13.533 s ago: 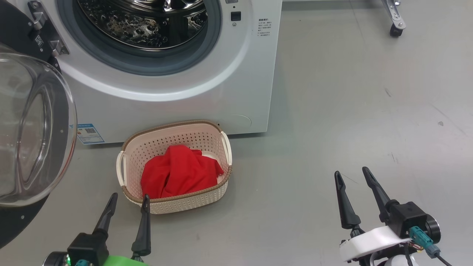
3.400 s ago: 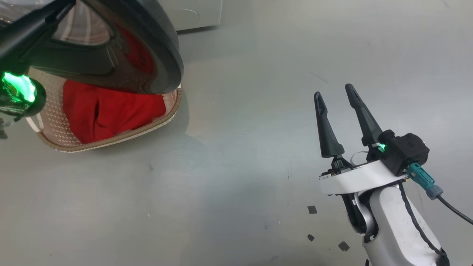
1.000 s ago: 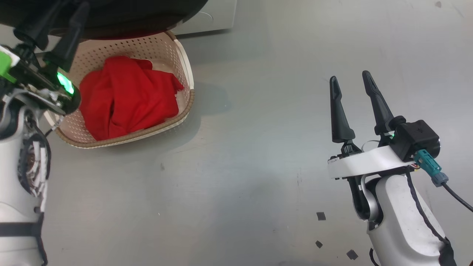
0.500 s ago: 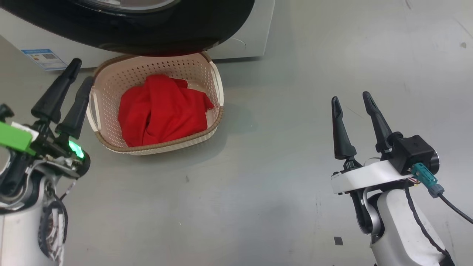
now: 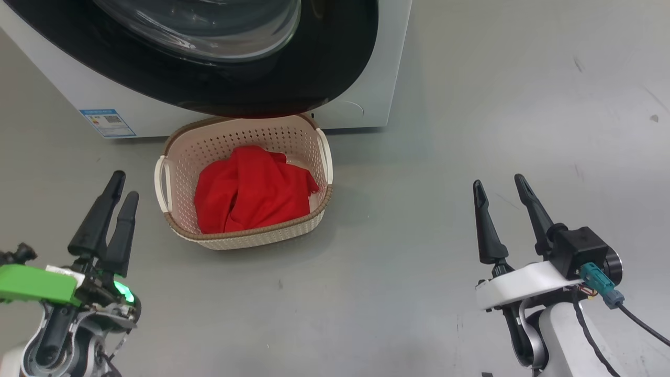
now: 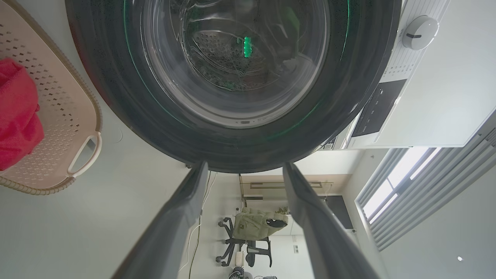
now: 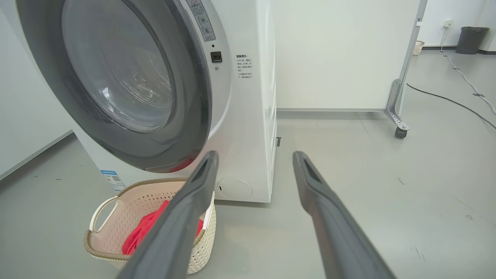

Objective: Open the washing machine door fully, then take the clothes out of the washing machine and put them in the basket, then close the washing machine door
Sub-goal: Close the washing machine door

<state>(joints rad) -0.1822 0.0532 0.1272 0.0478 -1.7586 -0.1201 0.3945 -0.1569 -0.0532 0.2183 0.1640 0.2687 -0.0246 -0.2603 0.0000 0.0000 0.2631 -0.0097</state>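
Plainly, the clothes [image 5: 251, 191] lie in the basket [image 5: 251, 240] before the washing machine [image 5: 390, 63]

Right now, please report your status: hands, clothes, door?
Left hand, right hand open, empty. Red garment in basket. Washing machine door looks ajar; not latched. Basket sits below door rim.

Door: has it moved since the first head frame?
Yes. The door swung from open at the left to across the washer front. Not latched: still ajar.

Head downward; wrists toward washing machine
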